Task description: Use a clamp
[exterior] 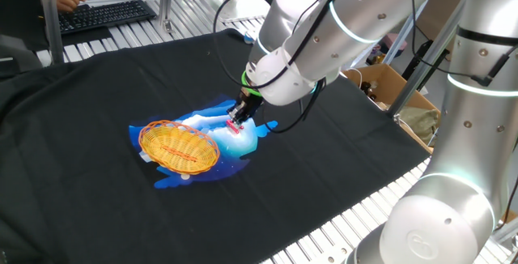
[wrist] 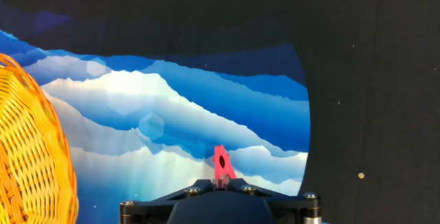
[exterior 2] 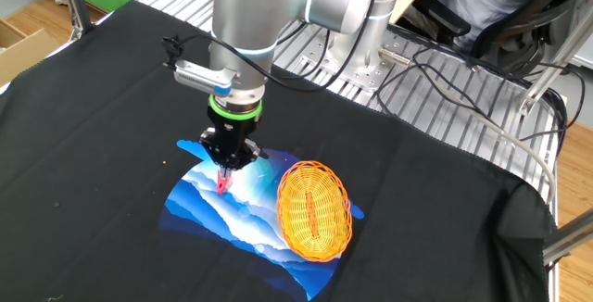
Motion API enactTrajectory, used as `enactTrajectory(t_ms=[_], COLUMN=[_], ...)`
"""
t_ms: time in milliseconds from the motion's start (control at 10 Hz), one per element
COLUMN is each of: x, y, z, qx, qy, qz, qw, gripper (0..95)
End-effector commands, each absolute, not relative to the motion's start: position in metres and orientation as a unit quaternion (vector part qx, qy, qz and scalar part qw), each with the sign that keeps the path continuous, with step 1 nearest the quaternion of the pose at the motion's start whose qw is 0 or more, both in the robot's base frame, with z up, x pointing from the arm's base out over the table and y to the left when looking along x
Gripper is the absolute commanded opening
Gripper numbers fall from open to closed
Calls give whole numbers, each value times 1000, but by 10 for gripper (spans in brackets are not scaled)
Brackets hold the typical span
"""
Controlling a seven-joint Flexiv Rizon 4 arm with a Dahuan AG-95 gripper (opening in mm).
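Note:
The clamp [wrist: 221,163] is a small pink-red clip held between my gripper's [wrist: 220,180] black fingers, its tip pointing down at the blue-and-white printed cloth [wrist: 172,114]. In one fixed view the clamp [exterior: 235,125] hangs just over the cloth, right of the orange woven basket [exterior: 179,146]. In the other fixed view the clamp [exterior 2: 222,183] sticks out below the gripper [exterior 2: 225,165], left of the basket [exterior 2: 315,209]. The gripper is shut on the clamp.
The cloth lies on a black table cover [exterior: 324,175]. A person's hands rest at a keyboard [exterior: 105,14] at the back left. A cardboard box [exterior: 388,86] stands off the table's right edge. Cables [exterior 2: 445,89] trail over the metal frame.

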State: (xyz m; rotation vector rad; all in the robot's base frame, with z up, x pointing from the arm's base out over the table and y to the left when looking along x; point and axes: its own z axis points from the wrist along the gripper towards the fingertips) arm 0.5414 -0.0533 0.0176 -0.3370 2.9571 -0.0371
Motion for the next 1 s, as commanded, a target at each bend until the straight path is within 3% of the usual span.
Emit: enactTrajectory(t_ms=[100, 400, 900, 1000], x=[541, 541, 541, 541], y=[-55, -55, -55, -55], z=[18, 18, 18, 18], qx=[-104, -97, -93, -84], qy=[992, 994, 995, 996], qz=[-21, -25, -18, -18], qw=[65, 39, 26, 27], gripper=[0, 0, 0, 190])
